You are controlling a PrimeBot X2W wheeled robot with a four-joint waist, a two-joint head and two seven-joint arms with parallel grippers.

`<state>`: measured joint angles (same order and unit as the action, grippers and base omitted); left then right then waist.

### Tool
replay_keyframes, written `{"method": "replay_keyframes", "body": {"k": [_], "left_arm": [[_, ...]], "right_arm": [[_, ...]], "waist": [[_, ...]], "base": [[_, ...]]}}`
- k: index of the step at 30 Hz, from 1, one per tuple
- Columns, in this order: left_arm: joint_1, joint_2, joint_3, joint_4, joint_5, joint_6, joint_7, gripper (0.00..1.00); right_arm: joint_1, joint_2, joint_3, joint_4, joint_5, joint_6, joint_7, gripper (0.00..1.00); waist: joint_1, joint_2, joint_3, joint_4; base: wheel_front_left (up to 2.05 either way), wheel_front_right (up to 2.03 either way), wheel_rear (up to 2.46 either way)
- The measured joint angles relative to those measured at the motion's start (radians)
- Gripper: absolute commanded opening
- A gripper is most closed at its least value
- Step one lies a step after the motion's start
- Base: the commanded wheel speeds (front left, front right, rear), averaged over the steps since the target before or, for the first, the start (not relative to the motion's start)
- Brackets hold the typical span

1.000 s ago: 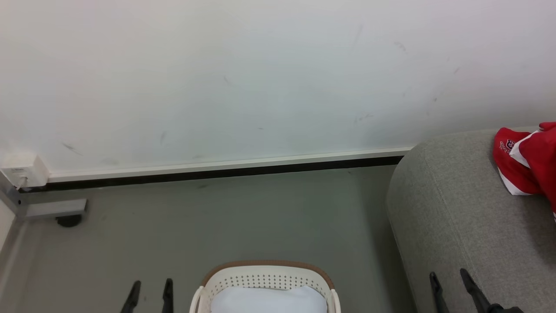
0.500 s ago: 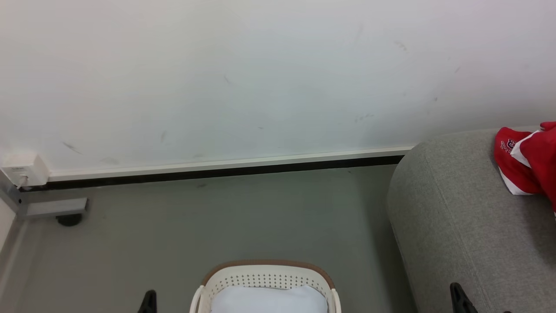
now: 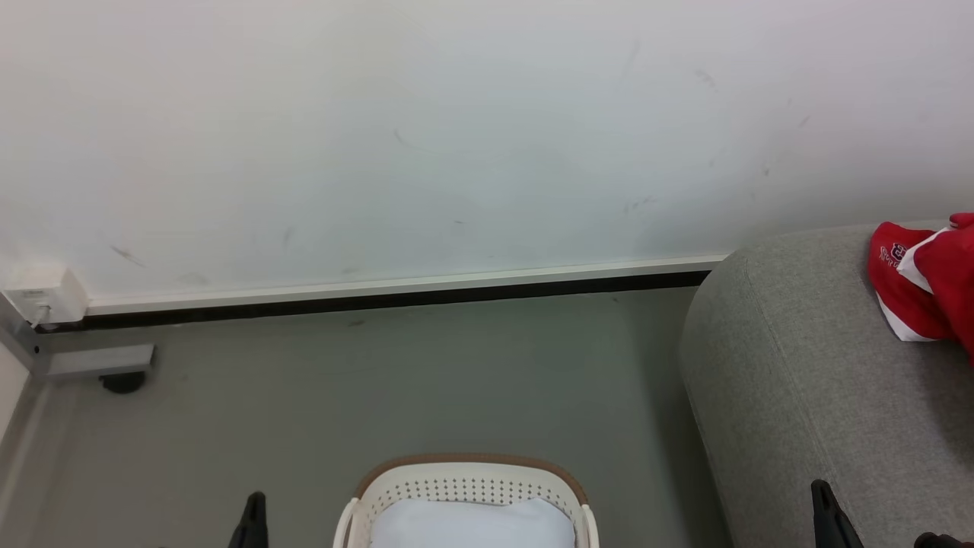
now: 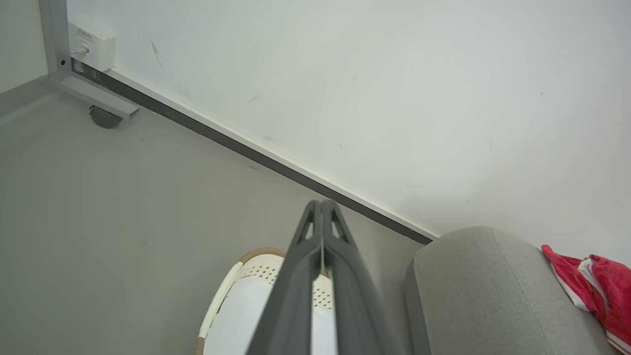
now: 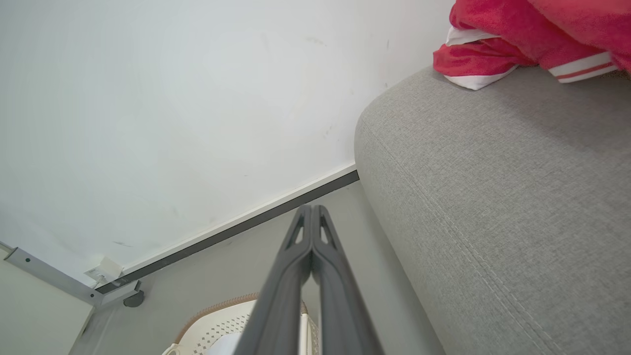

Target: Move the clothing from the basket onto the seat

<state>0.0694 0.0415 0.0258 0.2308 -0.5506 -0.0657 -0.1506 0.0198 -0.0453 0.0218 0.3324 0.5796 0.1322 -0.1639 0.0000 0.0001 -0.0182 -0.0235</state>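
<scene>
Red clothing (image 3: 924, 285) with white trim and a small crest lies on the grey seat (image 3: 791, 380) at the right; it also appears in the wrist views (image 4: 599, 283) (image 5: 517, 39). The cream basket (image 3: 464, 487) with a brown rim stands on the floor at bottom centre, holding white cloth. My left gripper (image 3: 253, 517) is shut and empty, left of the basket; its fingers (image 4: 320, 217) are pressed together. My right gripper (image 3: 825, 514) is shut and empty over the seat's arm, jaws meeting in the right wrist view (image 5: 311, 222).
A white wall with a dark skirting strip (image 3: 380, 298) runs behind the grey floor (image 3: 380, 380). A metal frame leg with a castor (image 3: 122, 380) and a white wall box (image 3: 42, 293) sit at the far left.
Both grippers have gone from open to shut and dropped lower in the head view. The clothing and basket have not moved.
</scene>
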Motion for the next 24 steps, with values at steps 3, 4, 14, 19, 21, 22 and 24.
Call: {"method": "replay_keyframes", "body": {"k": [3,4,14,19,21,22,24], "left_arm": [[-0.009,0.000,0.003,0.000,-0.049,-0.004,0.010,0.00],[-0.011,0.000,0.004,0.000,-0.064,-0.005,0.014,0.00],[-0.033,0.000,0.017,0.003,-0.215,-0.012,0.053,0.00],[-0.048,0.000,0.024,0.004,-0.283,-0.017,0.068,0.00],[-0.050,0.000,0.025,0.004,-0.302,-0.017,0.073,0.00],[-0.051,0.000,0.026,0.004,-0.317,-0.017,0.078,0.00],[-0.054,0.000,0.028,0.005,-0.347,-0.019,0.083,0.00]], "right_arm": [[-0.005,-0.001,-0.005,-0.004,0.050,0.000,0.011,0.00],[-0.007,-0.001,-0.006,-0.005,0.063,0.000,0.015,0.00],[-0.024,-0.004,-0.024,-0.015,0.210,0.000,0.051,0.00],[-0.036,-0.005,-0.030,-0.021,0.278,0.000,0.068,0.00],[-0.038,-0.006,-0.033,-0.025,0.302,0.000,0.075,0.00],[-0.039,-0.006,-0.034,-0.026,0.312,0.000,0.077,0.00],[-0.039,-0.006,-0.037,-0.028,0.340,0.000,0.084,0.00]], "waist": [[0.0000,-0.0001,0.001,0.001],[0.0000,-0.0001,0.001,0.001],[0.0000,0.0000,0.003,0.003],[0.0000,0.0000,0.004,0.004],[0.0000,0.0000,0.004,0.005],[0.0000,0.0000,0.005,0.005],[0.0000,0.0000,0.005,0.006]], "base": [[0.00,0.00,0.00],[0.00,0.00,0.00],[0.00,0.00,0.00],[0.00,0.00,0.00],[0.00,0.00,0.00],[0.00,0.00,0.00],[0.00,0.00,0.00]]}}
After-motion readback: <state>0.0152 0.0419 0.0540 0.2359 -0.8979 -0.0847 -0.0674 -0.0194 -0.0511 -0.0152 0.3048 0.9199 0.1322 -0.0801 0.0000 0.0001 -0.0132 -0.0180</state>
